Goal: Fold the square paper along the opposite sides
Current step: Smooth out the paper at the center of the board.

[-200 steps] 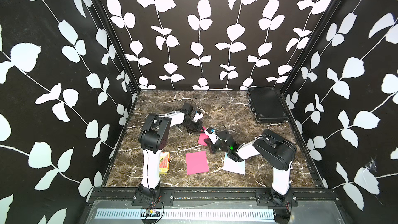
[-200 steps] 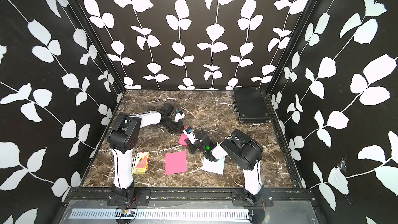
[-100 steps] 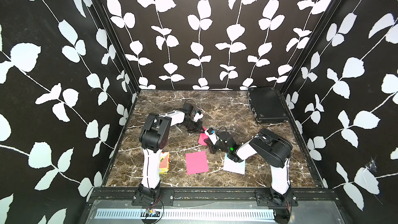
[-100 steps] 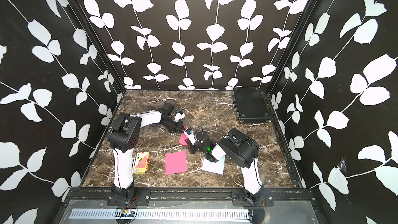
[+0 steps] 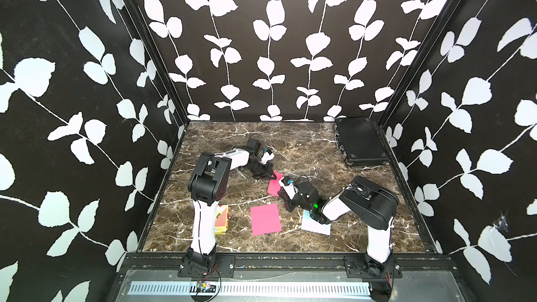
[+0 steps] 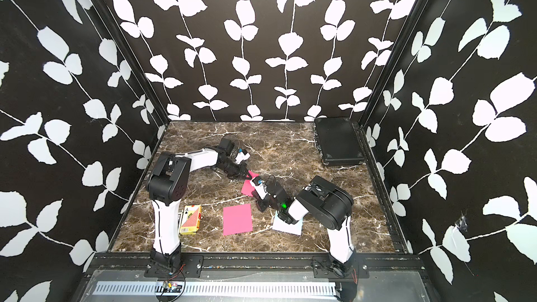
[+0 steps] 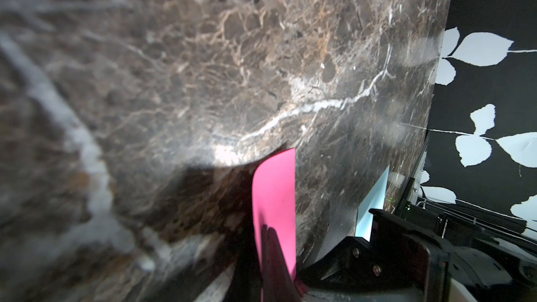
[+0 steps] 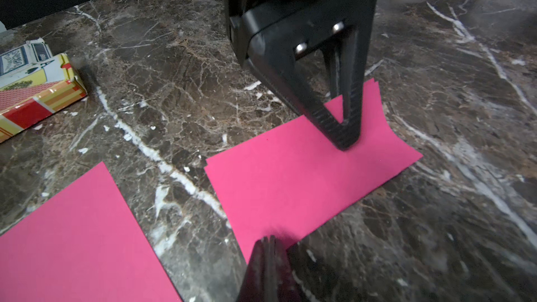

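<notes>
Pink paper [image 8: 290,181] — shown already doubled over, stacked edges visible at its ends, mostly flat on the marble table [image 8: 174,82] about mid-table, between the two arms. Pinned near one end by the left gripper [image 8: 344,140], fingers pressed together, pinching rather than bearing down; met at the opposite edge by the right gripper [image 8: 268,252], likewise closed and empty. Judged: fold made, crease probably being pressed — release and withdrawal left. Second pink sheet [image 5: 266,219], unfolded and untouched, noted nearby toward the front.
</notes>
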Action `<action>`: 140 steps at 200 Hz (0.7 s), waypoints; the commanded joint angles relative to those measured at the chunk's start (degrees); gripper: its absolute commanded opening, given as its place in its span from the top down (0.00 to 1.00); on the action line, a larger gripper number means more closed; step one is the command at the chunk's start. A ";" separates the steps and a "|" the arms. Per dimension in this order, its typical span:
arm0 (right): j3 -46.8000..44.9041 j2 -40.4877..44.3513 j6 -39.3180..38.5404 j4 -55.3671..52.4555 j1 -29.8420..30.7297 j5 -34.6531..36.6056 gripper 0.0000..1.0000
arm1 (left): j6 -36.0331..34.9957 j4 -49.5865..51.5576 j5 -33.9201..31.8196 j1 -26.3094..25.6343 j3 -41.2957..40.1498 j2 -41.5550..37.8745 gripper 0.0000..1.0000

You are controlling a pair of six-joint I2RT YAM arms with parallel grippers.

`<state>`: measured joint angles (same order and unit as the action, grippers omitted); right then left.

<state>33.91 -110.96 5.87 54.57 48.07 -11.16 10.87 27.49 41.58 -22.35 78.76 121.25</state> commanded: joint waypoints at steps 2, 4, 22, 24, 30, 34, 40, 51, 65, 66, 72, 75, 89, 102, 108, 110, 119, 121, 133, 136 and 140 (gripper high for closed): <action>-3.62 -0.81 -0.42 -11.05 1.05 0.36 0.99 | -1.20 1.81 -5.01 0.23 -0.28 3.16 1.00; -3.71 -0.72 -0.42 -11.06 1.05 0.53 0.99 | -1.20 1.90 -5.02 0.21 -0.19 3.19 1.00; -4.39 0.09 -0.97 -11.43 1.14 1.07 0.99 | -1.14 2.14 -5.02 0.21 -0.05 3.45 1.00; -4.41 0.21 -1.02 -11.50 1.14 1.17 0.99 | -1.17 2.20 -4.96 0.20 -0.02 3.53 1.00; -4.62 0.45 -1.16 -11.56 1.22 1.23 0.99 | -1.21 2.38 -4.86 0.19 0.14 3.64 1.00; -4.84 0.62 -1.26 -11.43 1.26 1.29 0.99 | -1.21 2.40 -4.77 0.19 0.27 3.72 1.00; -5.13 0.97 -1.36 -11.51 1.39 1.54 0.99 | -1.13 2.42 -4.76 0.21 0.29 3.73 1.00; -5.94 1.92 -0.87 -11.46 1.36 2.49 0.99 | -0.87 3.09 -4.51 0.21 0.69 3.73 1.00; -8.14 4.58 0.66 -9.39 0.64 3.35 1.00 | -0.88 5.08 -3.83 0.30 1.10 3.45 1.00; -8.28 4.81 0.87 -9.21 0.50 3.26 1.00 | -0.87 5.15 -3.90 0.34 1.07 3.37 1.00; -8.64 5.90 1.95 -8.24 -0.44 2.16 1.00 | -0.58 5.36 -4.38 0.37 0.54 2.81 1.00; -8.63 6.33 2.48 -7.81 -1.04 1.45 1.00 | -0.33 5.34 -4.60 0.42 0.12 2.50 1.00; -7.59 8.12 5.22 -5.85 -4.20 -0.48 1.00 | 1.77 3.42 -5.28 0.42 -2.46 0.71 1.00; -5.92 8.90 9.25 -3.42 -6.58 3.59 1.00 | 4.48 1.35 -5.46 0.38 -5.28 -0.65 1.00; -5.30 8.65 11.07 -1.56 -7.58 5.55 0.99 | 5.60 0.60 -5.47 0.26 -6.28 -1.19 1.00; -5.07 8.43 11.55 -0.89 -7.80 6.28 0.99 | 5.97 0.39 -5.42 0.22 -6.68 -1.32 1.00; -3.10 7.00 12.26 1.12 -8.46 7.71 0.99 | 8.00 -1.61 -5.16 0.00 -8.76 -2.11 1.00; -2.52 6.63 12.22 1.21 -8.55 7.57 0.99 | 8.46 -1.99 -5.23 -0.13 -9.28 -2.39 1.00; 1.92 4.05 11.27 0.23 -8.53 6.20 0.99 | 10.02 -3.53 -5.75 -0.51 -11.08 -3.50 1.00; 2.87 3.41 11.18 -0.10 -8.51 5.76 0.99 | 10.29 -3.90 -6.02 -0.48 -11.41 -3.78 1.00; 4.23 2.55 11.11 -0.15 -8.52 5.34 0.99 | 10.72 -4.56 -6.26 -0.55 -11.95 -4.10 1.00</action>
<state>30.52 -104.68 14.61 51.90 39.31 -6.37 17.08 22.76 42.35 -22.15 72.10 117.82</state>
